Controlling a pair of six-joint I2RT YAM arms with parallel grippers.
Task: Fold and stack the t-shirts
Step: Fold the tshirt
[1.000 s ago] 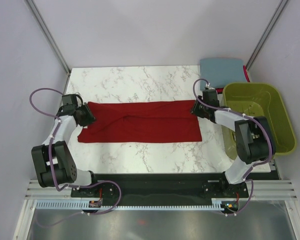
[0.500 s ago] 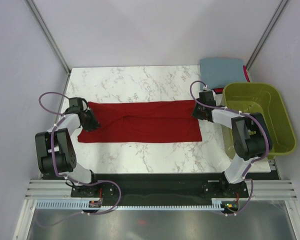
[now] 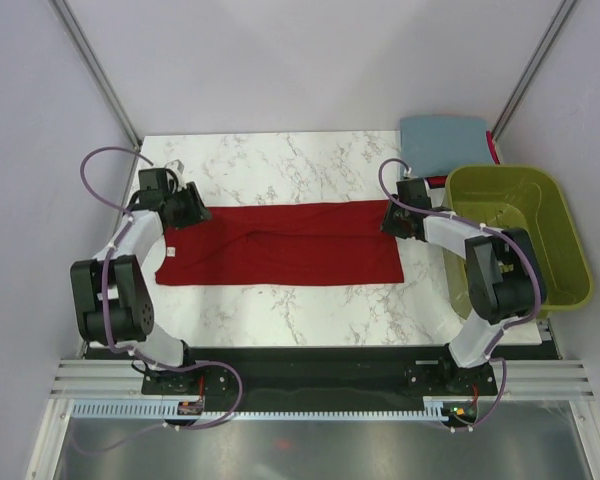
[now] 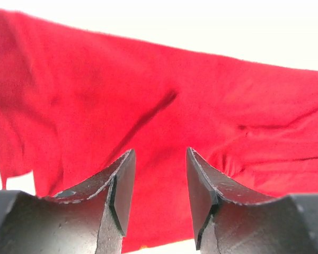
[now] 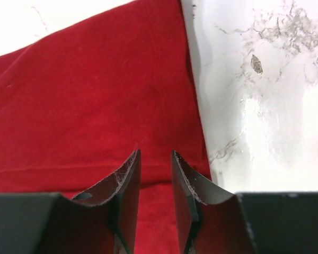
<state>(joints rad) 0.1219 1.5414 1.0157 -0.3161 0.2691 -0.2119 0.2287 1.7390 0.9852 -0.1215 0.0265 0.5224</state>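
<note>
**A:** What does the overhead view give you?

**B:** I see the dark red cloth t-shirt (image 3: 280,243) spread flat as a long strip across the middle of the white marble-pattern counter (image 3: 280,160). The slate blue-grey cloth t-shirt (image 3: 442,135) lies folded at the far right corner, just beyond the olive-green slatted plastic basket (image 3: 570,240). My left tool (image 3: 198,210) is over the red shirt's far left corner and my right tool (image 3: 389,221) is at its far right corner.

**A:** And the left wrist?

**B:** The left tool (image 4: 160,153) has its jaws well apart with nothing between them. The red shirt (image 4: 201,106) fills the view beyond, creased, and I can't tell whether the tips touch it.

**A:** Right wrist?

**B:** The right tool (image 5: 156,153) shows a narrow gap and I see no cloth pinched in it. It sits over the red shirt (image 5: 85,95) near its right edge, with bare counter (image 5: 265,106) just to the right.
</note>
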